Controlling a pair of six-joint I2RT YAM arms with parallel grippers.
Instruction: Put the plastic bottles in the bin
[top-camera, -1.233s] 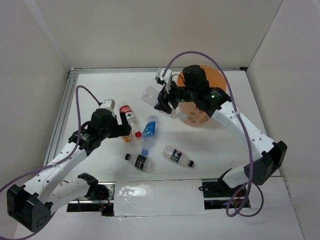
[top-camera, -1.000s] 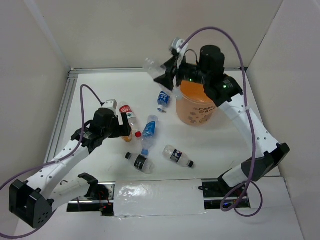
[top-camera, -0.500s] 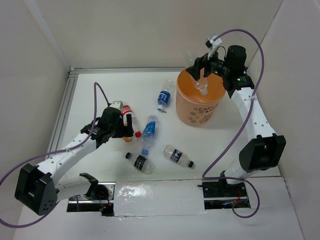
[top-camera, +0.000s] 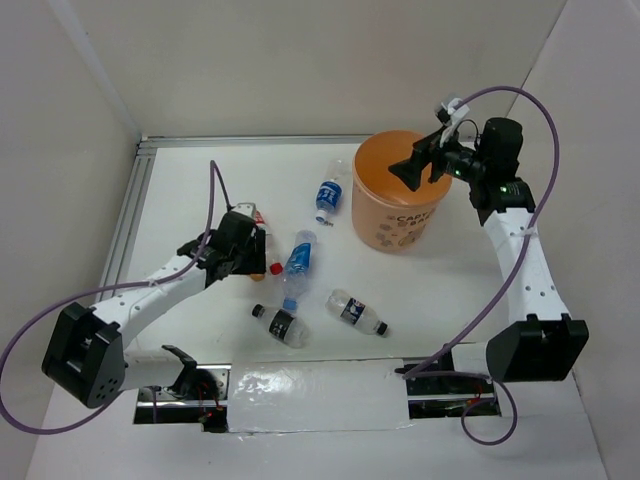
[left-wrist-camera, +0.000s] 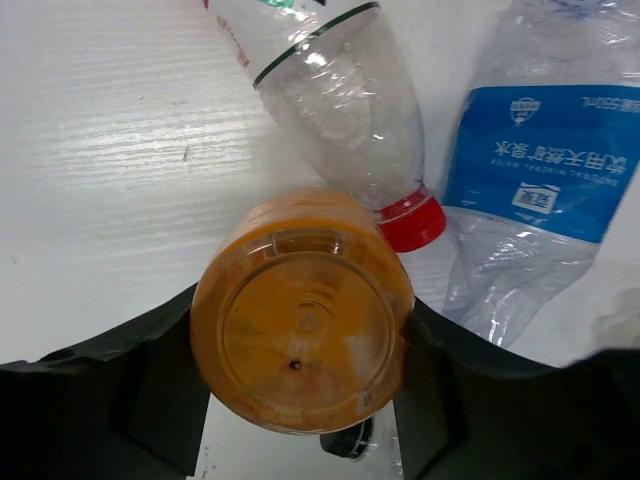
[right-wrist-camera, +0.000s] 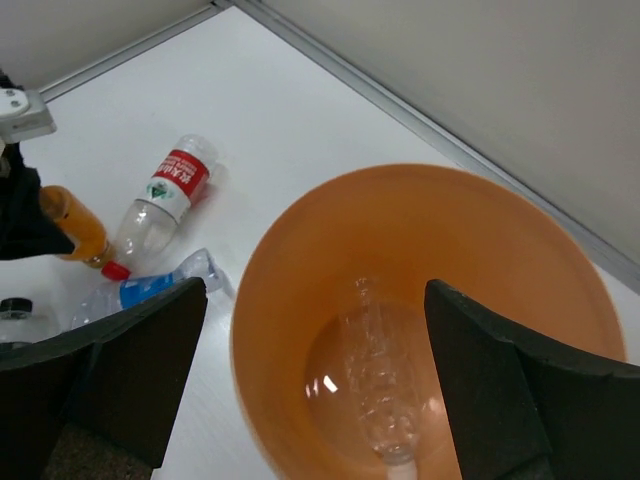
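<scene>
A short amber-brown bottle (left-wrist-camera: 300, 315) stands on the table with my left gripper (left-wrist-camera: 300, 345) shut on it, one black finger (left-wrist-camera: 150, 390) against each side. A red-capped bottle with a red-and-white label (left-wrist-camera: 340, 110) and a blue-labelled bottle (left-wrist-camera: 540, 170) lie just beyond it. My right gripper (right-wrist-camera: 315, 390) hangs open over the orange bin (top-camera: 392, 225). One clear bottle (right-wrist-camera: 385, 400) lies on the bin's floor. Another blue-labelled bottle (top-camera: 327, 196) lies left of the bin, and two black-labelled bottles (top-camera: 280, 324) (top-camera: 355, 312) lie nearer the front.
White walls close in the table on the left, back and right. A metal rail (top-camera: 128, 215) runs along the left edge. A taped strip (top-camera: 315, 395) lies between the arm bases at the front. Purple cables loop off both arms.
My right gripper carried a clear bottle over the bin and let it go; the bottle now lies inside. My left gripper moved in on the amber bottle and closed on it.
</scene>
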